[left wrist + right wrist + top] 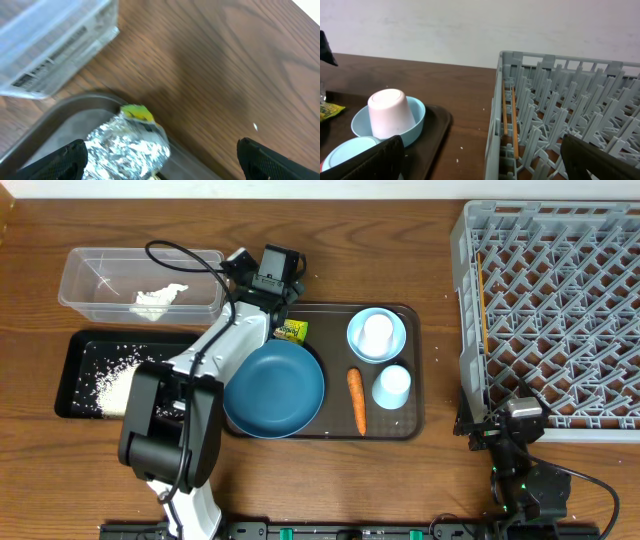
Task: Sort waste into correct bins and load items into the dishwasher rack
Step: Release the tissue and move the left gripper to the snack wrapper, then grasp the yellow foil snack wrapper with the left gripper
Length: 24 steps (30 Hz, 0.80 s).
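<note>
Black fingertips (65, 160) of the left gripper (160, 155) fill the two bottom corners of the wrist view, spread wide with nothing between them but air. Just past them, low in the frame and a little left of centre, lies the snack wrapper (127, 147), silver foil side up with a yellow-green edge showing. It sits in the corner of the brown tray (75, 102), close to the rim. The wrapper is crumpled into a lump (so it has little long axis to speak of), and I judge a near-straight descent would bring the jaws down either side of it. Beyond the rim is bare table (225, 75). At the upper left is the clear tub (50, 45), which in the overhead view holds the tissue (158, 300) and is the likely destination. The right gripper (500, 423), jaws also apart and empty, waits well off at the lower right by the dishwasher rack (560, 310), so the left arm is plainly nearer.
</note>
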Motion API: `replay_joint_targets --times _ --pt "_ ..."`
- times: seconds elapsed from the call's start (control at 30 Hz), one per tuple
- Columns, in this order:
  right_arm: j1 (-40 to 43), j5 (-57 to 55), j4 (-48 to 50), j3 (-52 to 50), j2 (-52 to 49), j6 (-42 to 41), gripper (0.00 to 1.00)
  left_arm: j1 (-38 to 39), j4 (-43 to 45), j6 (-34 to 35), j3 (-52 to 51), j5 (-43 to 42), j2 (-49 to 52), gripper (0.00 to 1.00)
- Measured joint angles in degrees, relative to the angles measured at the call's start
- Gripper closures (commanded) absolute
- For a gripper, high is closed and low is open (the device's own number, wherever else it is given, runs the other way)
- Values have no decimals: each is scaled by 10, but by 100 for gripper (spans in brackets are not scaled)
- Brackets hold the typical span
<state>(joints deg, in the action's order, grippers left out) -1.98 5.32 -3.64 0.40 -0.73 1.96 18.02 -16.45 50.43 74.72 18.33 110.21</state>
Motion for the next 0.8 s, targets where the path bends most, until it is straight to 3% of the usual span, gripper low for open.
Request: replay_joint_targets --times 0.5,0.8 --pt "0 0 0 0 0 0 1 1 44 1 0 33 64 1" --pt "0 0 0 0 0 0 1 4 54 -28 0 44 64 29"
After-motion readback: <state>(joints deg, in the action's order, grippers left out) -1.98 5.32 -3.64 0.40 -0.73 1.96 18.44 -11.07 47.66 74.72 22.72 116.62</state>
